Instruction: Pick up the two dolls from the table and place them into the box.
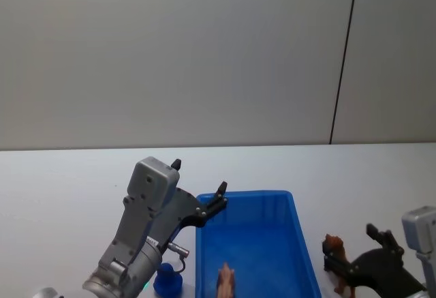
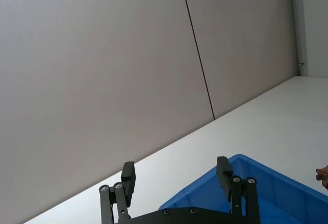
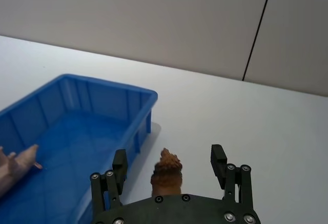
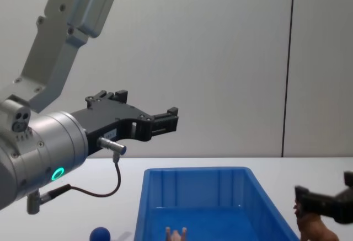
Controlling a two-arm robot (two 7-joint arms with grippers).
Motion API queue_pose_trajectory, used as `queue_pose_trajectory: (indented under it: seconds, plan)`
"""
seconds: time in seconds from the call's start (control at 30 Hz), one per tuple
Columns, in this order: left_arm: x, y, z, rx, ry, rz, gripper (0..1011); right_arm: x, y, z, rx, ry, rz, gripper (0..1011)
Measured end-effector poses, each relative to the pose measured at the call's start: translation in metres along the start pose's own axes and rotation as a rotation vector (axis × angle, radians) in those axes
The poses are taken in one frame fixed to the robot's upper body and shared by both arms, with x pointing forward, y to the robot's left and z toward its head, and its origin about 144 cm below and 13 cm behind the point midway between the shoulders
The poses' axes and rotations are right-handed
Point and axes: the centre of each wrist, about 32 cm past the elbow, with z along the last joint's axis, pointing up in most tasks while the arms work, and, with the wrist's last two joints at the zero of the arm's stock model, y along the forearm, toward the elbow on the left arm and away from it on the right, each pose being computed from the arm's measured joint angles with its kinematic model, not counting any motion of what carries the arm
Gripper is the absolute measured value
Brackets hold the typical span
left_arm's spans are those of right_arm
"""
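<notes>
Right of the box (image 3: 102, 93), the brown doll (image 3: 166, 175) stands between the released jaws of the right gripper (image 3: 169, 155); the left gripper (image 2: 175, 167), also released, hovers farther off.

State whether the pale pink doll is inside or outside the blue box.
Inside: the pale pink doll lies on the floor of the blue box, enclosed by its walls.

Site read as a robotics lab or test room rather than a home. Plain grey panelled wall (image 1: 170, 52) with one dark vertical seam (image 1: 344, 59). Bare white table (image 1: 68, 182) ran up to it. Props were sparse and staged: blue plastic box (image 1: 252, 193), brown toy animal (image 1: 335, 254), pink toy animal (image 1: 225, 281), small blue ball (image 1: 167, 281). Grey robot arm (image 4: 49, 136) with an exposed cable (image 4: 110, 180) and a lit green ring (image 4: 57, 173) hung over the table.
</notes>
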Motion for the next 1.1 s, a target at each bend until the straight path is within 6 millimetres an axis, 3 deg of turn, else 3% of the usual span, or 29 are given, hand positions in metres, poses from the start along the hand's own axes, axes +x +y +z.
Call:
queue_pose_trajectory:
  seconds: [0.8,1.1]
  plan:
    - [0.0,0.0,0.0,0.0,0.0,0.0,1001,0.006,-0.001,-0.034,-0.128,0.025,0.016,1001]
    - [0.0,0.0,0.0,0.0,0.0,0.0,1001,0.004,0.002,-0.041,-0.148,0.033,0.035,819]
